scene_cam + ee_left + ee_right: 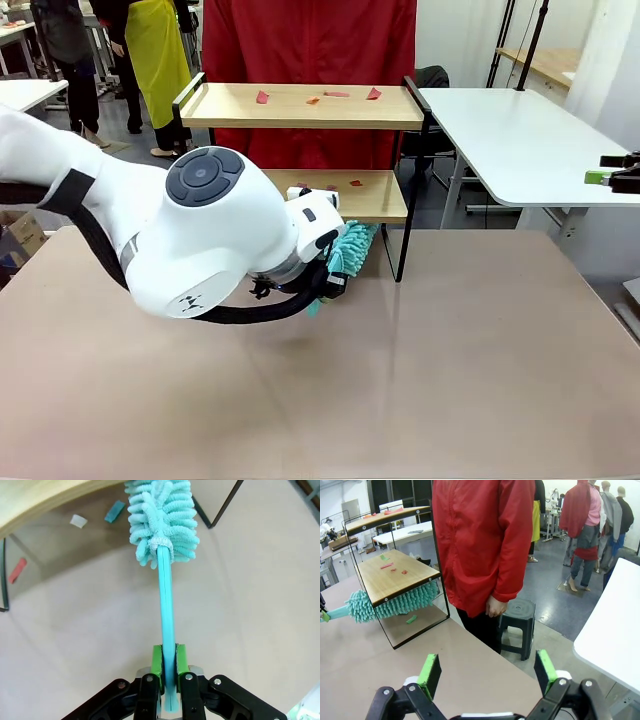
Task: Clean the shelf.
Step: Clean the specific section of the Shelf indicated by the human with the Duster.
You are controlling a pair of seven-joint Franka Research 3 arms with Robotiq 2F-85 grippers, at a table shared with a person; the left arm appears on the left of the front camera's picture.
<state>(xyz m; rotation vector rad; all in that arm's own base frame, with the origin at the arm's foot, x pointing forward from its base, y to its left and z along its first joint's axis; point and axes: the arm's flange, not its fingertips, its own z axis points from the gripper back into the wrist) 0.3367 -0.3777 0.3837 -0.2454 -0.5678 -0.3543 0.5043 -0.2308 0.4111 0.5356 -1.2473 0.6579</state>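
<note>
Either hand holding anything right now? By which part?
The left hand is shut on the teal duster, gripping the bottom end of its handle. The right hand is open and holds nothing.

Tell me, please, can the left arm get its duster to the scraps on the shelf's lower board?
Probably yes, but not straight from here: the left gripper holds the duster beneath the lower board, the board itself between it and the scraps.

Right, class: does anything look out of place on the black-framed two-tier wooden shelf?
Yes: small red and orange scraps lie scattered on both boards of the black-framed wooden shelf, top and bottom, loose litter on otherwise bare wood.
</note>
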